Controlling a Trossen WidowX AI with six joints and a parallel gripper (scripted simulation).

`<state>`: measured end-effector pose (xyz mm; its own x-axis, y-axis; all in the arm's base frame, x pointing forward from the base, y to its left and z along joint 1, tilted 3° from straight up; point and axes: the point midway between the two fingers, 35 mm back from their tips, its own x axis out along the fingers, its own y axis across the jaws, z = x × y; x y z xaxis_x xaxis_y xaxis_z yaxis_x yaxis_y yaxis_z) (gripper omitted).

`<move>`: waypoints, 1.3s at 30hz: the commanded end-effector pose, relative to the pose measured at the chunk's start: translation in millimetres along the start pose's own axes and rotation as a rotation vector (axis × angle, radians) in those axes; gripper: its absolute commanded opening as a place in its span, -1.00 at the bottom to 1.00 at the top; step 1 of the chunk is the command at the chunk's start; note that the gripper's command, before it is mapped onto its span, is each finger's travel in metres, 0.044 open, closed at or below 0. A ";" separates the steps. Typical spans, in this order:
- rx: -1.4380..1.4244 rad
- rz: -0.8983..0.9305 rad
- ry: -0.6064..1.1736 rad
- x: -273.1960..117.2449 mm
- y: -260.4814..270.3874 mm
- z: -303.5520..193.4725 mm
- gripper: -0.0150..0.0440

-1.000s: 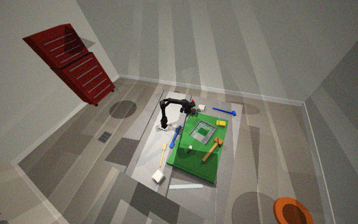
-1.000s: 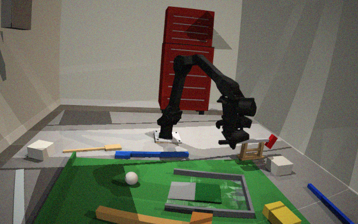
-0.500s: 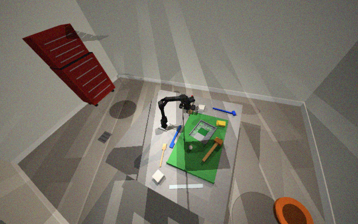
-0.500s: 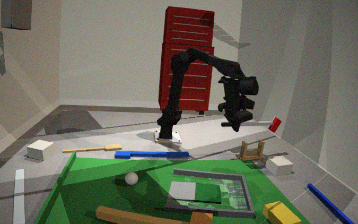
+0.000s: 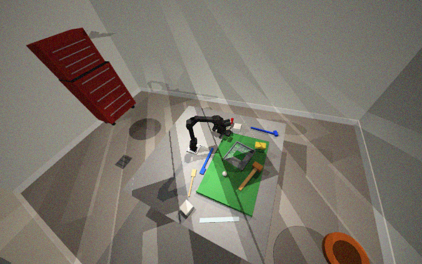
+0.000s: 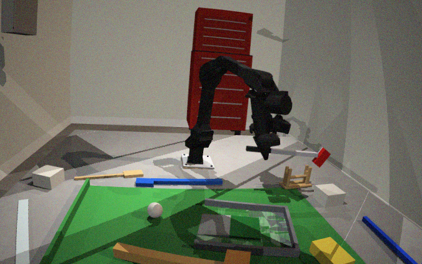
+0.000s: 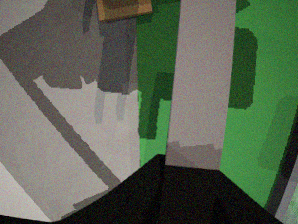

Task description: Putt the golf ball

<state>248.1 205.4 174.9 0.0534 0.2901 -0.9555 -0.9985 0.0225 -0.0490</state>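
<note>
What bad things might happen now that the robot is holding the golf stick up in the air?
The end effector grips the red-headed grey putter near one end, so the long shaft might twist or slip. Swinging it down may bump the small wooden rack below. The white golf ball lies far off, beside the grey-framed raised green, so a putt could miss.
</note>
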 end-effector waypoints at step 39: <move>1.007 -0.159 0.137 -56.1 -46.5 -215.7 -0.49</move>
<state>292.9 -3.1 168.3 0.1237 0.1160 -0.9855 -0.5702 0.8211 0.0252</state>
